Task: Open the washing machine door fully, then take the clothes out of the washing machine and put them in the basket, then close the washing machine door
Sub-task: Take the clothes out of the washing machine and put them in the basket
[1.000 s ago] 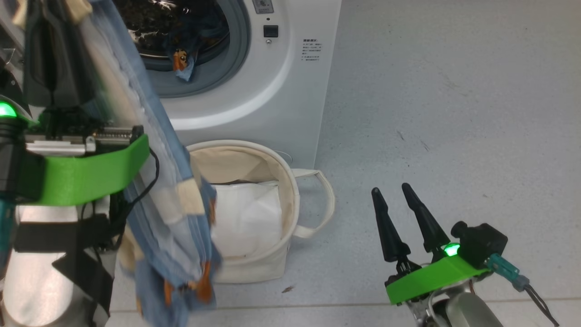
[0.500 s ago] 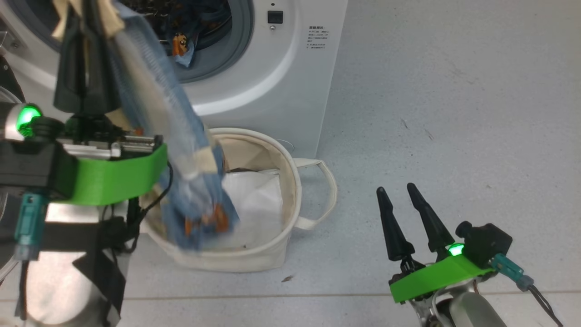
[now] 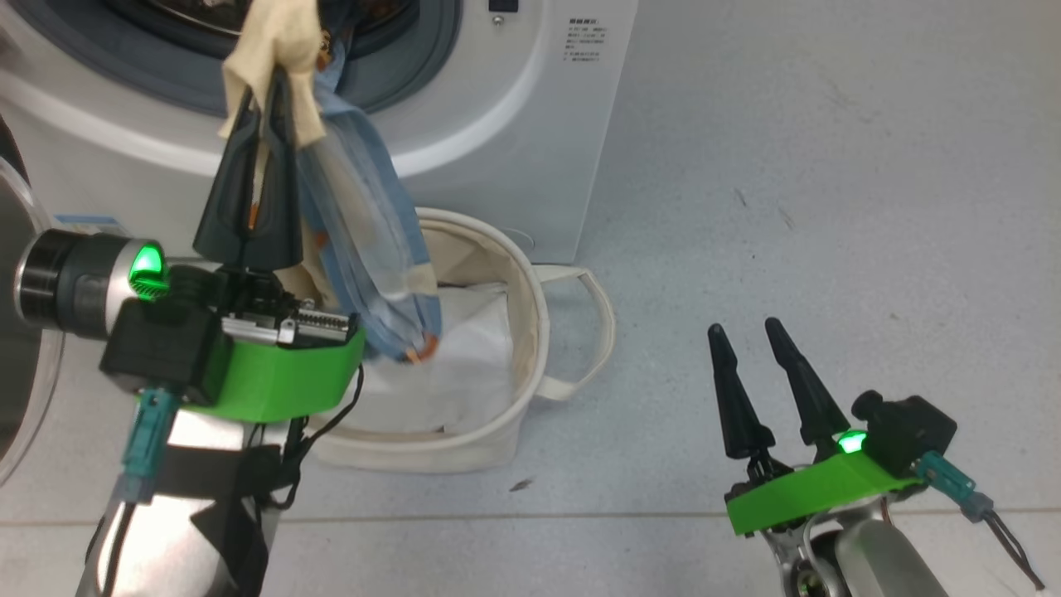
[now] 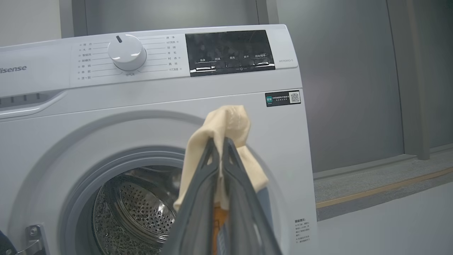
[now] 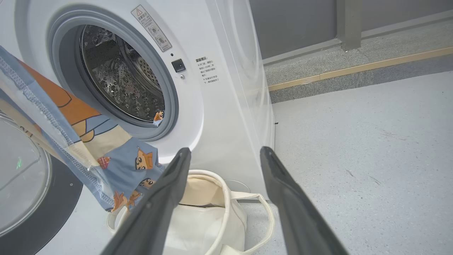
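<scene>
My left gripper (image 3: 267, 76) is shut on a cream part of the clothes (image 3: 365, 232), a blue garment with orange bears. It hangs from the fingertips in front of the washing machine (image 3: 514, 124), its lower end dangling inside the basket (image 3: 535, 332). In the left wrist view the left gripper (image 4: 217, 141) pinches the cream fabric (image 4: 228, 122) before the open drum. My right gripper (image 3: 746, 327) stands open and empty over the floor, right of the basket. The right wrist view shows the right gripper (image 5: 224, 150), the hanging clothes (image 5: 81, 141), the basket (image 5: 212, 212) and the swung-open washing machine door (image 5: 53, 198).
A plain white sheet (image 3: 448, 365) lies in the basket. A small bear-printed piece (image 5: 158, 117) rests at the drum's lower lip. The door glass (image 3: 12, 373) sits at the far left. Grey floor (image 3: 829, 207) stretches to the right, and a raised kerb (image 5: 354, 74) runs beyond.
The head camera has shifted. My left gripper has carried the clothes rightward, from beside the basket to over it, and the garment's lower end now hangs inside. The right gripper stays open, barely moved.
</scene>
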You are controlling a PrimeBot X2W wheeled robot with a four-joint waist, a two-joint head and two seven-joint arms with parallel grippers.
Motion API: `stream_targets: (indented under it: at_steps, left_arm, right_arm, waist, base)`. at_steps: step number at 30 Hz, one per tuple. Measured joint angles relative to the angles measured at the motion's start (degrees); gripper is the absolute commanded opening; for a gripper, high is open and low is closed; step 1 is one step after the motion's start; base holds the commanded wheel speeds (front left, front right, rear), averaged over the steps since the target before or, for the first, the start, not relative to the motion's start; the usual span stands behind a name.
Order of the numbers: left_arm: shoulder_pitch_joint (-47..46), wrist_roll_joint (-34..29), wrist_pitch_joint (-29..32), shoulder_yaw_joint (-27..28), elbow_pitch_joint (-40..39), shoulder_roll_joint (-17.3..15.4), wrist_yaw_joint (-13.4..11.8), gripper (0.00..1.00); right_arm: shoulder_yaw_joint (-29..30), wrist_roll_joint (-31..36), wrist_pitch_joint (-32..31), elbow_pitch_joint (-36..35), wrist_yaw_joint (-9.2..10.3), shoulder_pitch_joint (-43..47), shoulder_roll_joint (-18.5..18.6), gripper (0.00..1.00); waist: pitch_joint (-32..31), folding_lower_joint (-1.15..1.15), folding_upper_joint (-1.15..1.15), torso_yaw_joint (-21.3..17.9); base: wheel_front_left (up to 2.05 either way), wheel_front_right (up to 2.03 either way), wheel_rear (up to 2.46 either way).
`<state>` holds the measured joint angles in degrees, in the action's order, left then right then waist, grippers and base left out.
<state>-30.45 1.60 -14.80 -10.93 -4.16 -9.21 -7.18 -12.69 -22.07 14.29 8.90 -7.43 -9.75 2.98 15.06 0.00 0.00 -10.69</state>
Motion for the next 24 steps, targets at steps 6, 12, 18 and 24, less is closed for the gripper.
stream_targets:
  at_steps: [6, 12, 18, 24]
  left_arm:
    - [-0.03, -0.57, 0.00, -1.12, -0.07, 0.21, 0.15, 0.00]
    - [-0.25, -0.55, 0.00, -2.00, 3.83, 0.23, 0.74, 0.00]
    - [-1.91, -0.53, 0.01, -1.38, 10.58, -0.14, 0.74, 0.00]
    - [-4.25, 0.88, 0.03, 0.82, 19.53, -1.05, 2.30, 0.00]
  right_arm:
    - [0.02, 0.12, 0.00, -0.23, 0.01, -1.05, 0.00, 1.00]
    - [-0.25, 0.11, 0.00, -0.41, 0.00, -2.02, 0.00, 1.00]
    - [-0.42, -0.16, 0.00, -1.23, 0.01, -3.30, 0.00, 1.00]
    - [-0.70, -0.47, 0.00, -1.81, 0.01, -4.57, 0.00, 1.00]
  waist:
    - [2.18, 0.00, 0.00, -0.07]
    - [4.42, 0.00, 0.00, -0.42]
    - [7.10, 0.00, 0.00, -1.35]
    - [10.53, 0.00, 0.00, -2.46]
  base:
    - [0.00, 0.00, 0.00]
    - [0.00, 0.00, 0.00]
    - [0.00, 0.00, 0.00]
    - [0.00, 0.00, 0.00]
